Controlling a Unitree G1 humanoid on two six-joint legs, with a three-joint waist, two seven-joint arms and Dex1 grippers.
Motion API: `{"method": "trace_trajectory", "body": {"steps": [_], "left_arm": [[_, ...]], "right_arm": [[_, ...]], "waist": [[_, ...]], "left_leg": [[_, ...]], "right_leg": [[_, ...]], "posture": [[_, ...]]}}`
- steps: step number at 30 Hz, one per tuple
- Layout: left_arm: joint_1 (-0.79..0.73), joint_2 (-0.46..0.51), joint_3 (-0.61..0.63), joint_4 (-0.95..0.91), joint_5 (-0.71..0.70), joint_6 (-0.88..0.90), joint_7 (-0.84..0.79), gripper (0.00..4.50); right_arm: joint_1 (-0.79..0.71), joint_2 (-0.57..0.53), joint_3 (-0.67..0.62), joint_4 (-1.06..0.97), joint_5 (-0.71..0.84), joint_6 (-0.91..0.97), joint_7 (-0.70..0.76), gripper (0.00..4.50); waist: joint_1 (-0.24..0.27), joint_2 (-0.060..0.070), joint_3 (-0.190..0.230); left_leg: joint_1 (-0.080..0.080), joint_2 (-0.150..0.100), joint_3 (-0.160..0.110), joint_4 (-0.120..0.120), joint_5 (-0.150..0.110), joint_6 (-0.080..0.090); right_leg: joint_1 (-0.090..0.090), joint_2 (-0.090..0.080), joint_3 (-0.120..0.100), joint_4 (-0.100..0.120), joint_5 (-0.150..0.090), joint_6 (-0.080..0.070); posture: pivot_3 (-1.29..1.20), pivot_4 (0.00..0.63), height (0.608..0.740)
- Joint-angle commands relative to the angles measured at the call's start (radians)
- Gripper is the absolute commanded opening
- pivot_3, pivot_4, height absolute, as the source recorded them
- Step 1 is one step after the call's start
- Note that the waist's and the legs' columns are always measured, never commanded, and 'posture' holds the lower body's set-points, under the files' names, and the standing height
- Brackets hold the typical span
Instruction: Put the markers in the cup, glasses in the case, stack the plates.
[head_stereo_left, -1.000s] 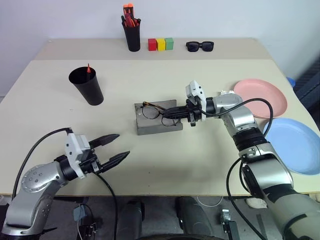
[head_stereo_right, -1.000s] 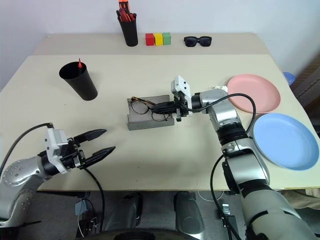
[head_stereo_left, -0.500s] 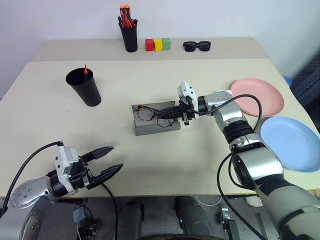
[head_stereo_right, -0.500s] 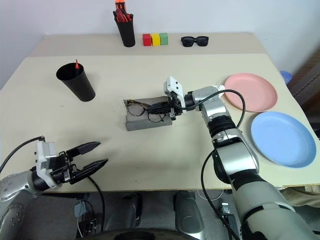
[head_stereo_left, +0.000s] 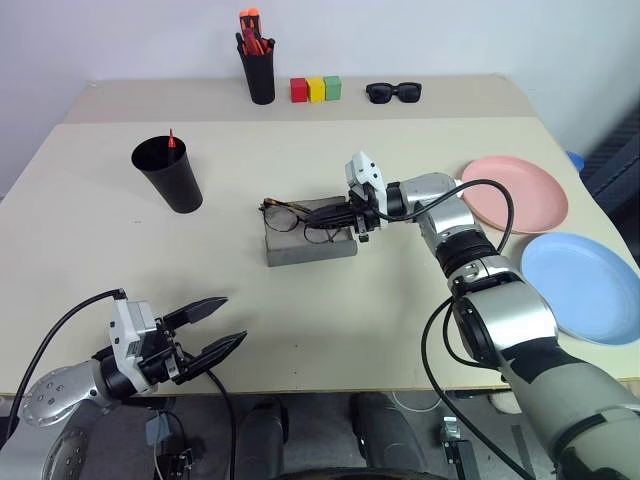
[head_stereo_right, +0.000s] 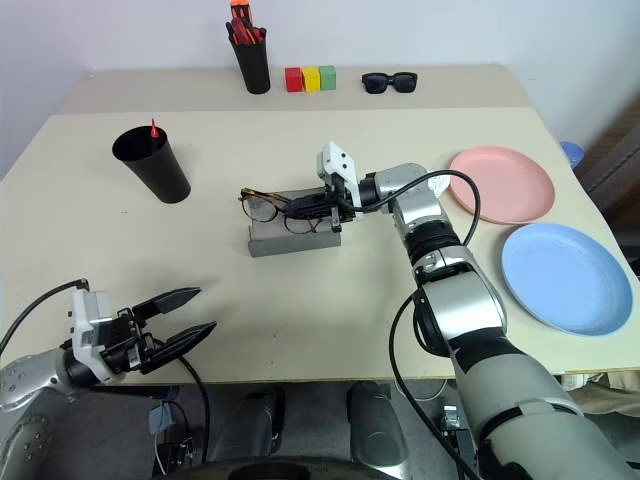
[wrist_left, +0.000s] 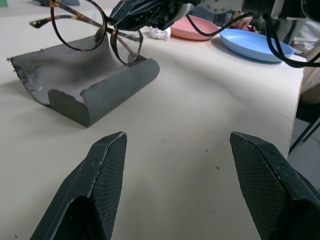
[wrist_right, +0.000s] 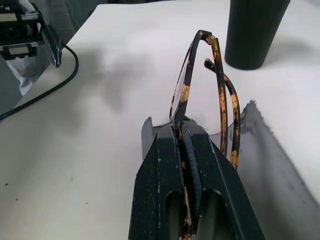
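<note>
My right gripper (head_stereo_left: 332, 214) is shut on the glasses (head_stereo_left: 287, 213) and holds them tilted over the open grey case (head_stereo_left: 312, 246) at the table's middle. In the left wrist view one lens hangs just at the case's (wrist_left: 100, 85) curved wall; I cannot tell whether they touch. The right wrist view has the fingers (wrist_right: 165, 165) pinching the frame. My left gripper (head_stereo_left: 218, 326) stands open near the table's front edge, holding nothing. The black cup (head_stereo_left: 168, 176) stands at the left with a marker's red tip (head_stereo_left: 171, 138) sticking out. The pink plate (head_stereo_left: 515, 192) and the blue plate (head_stereo_left: 585, 288) lie side by side at the right.
Along the far edge stand a black pen holder (head_stereo_left: 262, 75) with orange-red pens, three coloured blocks (head_stereo_left: 315, 88) and black sunglasses (head_stereo_left: 393, 92). A cable (head_stereo_left: 60, 330) loops off my left wrist.
My right gripper has carried the glasses to the left over the case. My left gripper has drawn back toward the table's front edge, still open.
</note>
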Motion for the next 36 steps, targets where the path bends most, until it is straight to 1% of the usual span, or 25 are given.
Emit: {"method": "trace_trajectory", "body": {"steps": [1,16,29,30,31,32,34,36], "left_arm": [[0.007,-0.003,0.013,-0.021,0.001,-0.026,-0.004,3.36],[0.04,-0.022,0.013,-0.028,0.021,-0.057,0.003,3.36],[0.052,-0.022,0.007,-0.042,0.028,-0.064,0.025,3.36],[0.051,-0.022,0.006,-0.042,0.028,-0.064,0.027,3.36],[0.051,-0.022,0.006,-0.042,0.028,-0.063,0.028,3.36],[0.051,-0.022,0.006,-0.043,0.028,-0.064,0.028,3.36],[0.051,-0.021,0.006,-0.043,0.028,-0.063,0.029,3.36],[0.045,-0.021,0.004,-0.041,0.027,-0.061,0.032,3.36]], "right_arm": [[-0.038,0.007,-0.025,0.013,-0.003,-0.032,-0.002,0.06],[-0.023,-0.003,0.01,0.116,-0.113,-0.14,-0.01,0.06],[-0.029,-0.035,0.034,0.142,-0.183,-0.118,0.091,0.06],[-0.029,-0.036,0.033,0.141,-0.184,-0.115,0.094,0.65],[-0.029,-0.036,0.032,0.14,-0.184,-0.114,0.096,0.91],[-0.029,-0.036,0.031,0.139,-0.184,-0.114,0.095,1.4],[-0.03,-0.038,0.032,0.137,-0.185,-0.099,0.11,2.24],[-0.026,-0.038,0.026,0.129,-0.18,-0.102,0.108,3.34]], "waist": [[0.0,0.0,0.0],[0.0,0.0,0.0],[0.0,0.0,0.0],[0.0,0.0,0.0],[0.0,0.0,0.0],[0.0,0.0,0.0],[0.0,0.0,0.0],[-0.001,0.0,0.0]], "left_leg": [[0.0,0.0,0.0,0.0,0.0,0.0],[0.0,0.0,0.0,0.0,0.0,0.0],[0.0,0.0,0.0,0.0,0.0,0.0],[0.001,0.0,0.0,0.0,0.0,0.0],[0.001,0.0,0.0,0.0,0.0,0.0],[0.001,0.0,0.0,0.0,0.0,0.0],[0.002,0.0,0.0,0.0,0.0,0.0],[0.003,0.0,0.0,-0.001,0.0,0.0]], "right_leg": [[0.0,0.0,0.0,0.0,0.0,0.0],[0.0,0.0,0.0,0.0,0.0,0.0],[0.0,0.0,0.0,0.0,0.0,0.0],[0.001,0.0,0.0,0.0,0.0,0.0],[0.001,0.0,0.0,0.0,0.0,0.0],[0.001,0.0,0.0,0.0,0.0,0.0],[0.002,0.0,0.0,0.0,0.0,0.0],[0.002,0.0,0.0,0.0,0.0,0.0]], "posture": [[0.0,0.15,0.74],[0.0,0.15,0.74],[0.0,0.15,0.74],[0.0,0.15,0.74],[0.0,0.15,0.74],[0.0,0.15,0.74],[0.0,0.15,0.74],[0.0,0.15,0.74]]}}
